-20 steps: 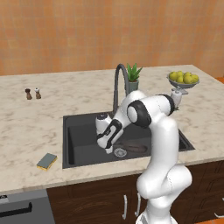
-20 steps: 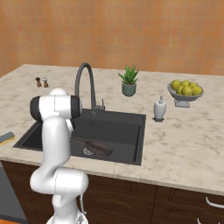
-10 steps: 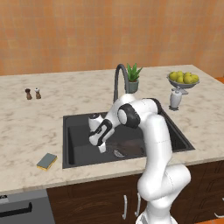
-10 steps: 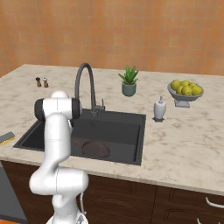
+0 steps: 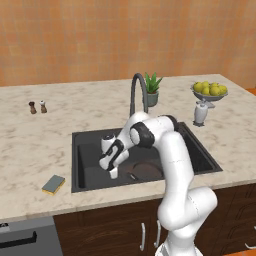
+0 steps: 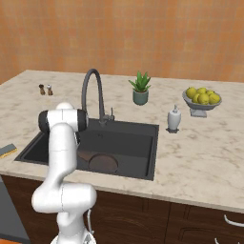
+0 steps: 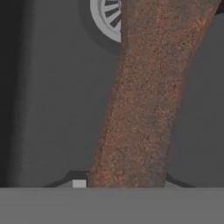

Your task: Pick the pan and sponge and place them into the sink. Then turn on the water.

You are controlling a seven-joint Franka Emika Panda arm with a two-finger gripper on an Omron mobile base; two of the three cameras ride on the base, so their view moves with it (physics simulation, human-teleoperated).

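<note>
Lying in the sink, the pan rests flat on the black basin floor, toward its front right part; in the right base view the pan shows as a dark round disc on the basin floor just right of the arm. In the hand view the pan's handle, rusty brown, runs up the frame from between the fingers and crosses part of the silver drain at the top. The hand is low inside the basin, just left of the pan, pointing down; its fingers stand narrowly apart either side of the handle, and whether they press on it I cannot tell.

The sponge lies on the surface at the front left corner of the sink, outside the basin, apart from the hand; the right base view shows the sponge at the left edge. The faucet arches up from the rear rim of the sink, behind the forearm, its spout over the basin.

Further out on the surface: two small shakers at the far left, a potted plant behind the faucet, a soap dispenser right of the sink and a bowl of lemons beyond it. The arm's white body partly blocks the basin's left half in the right base view.
</note>
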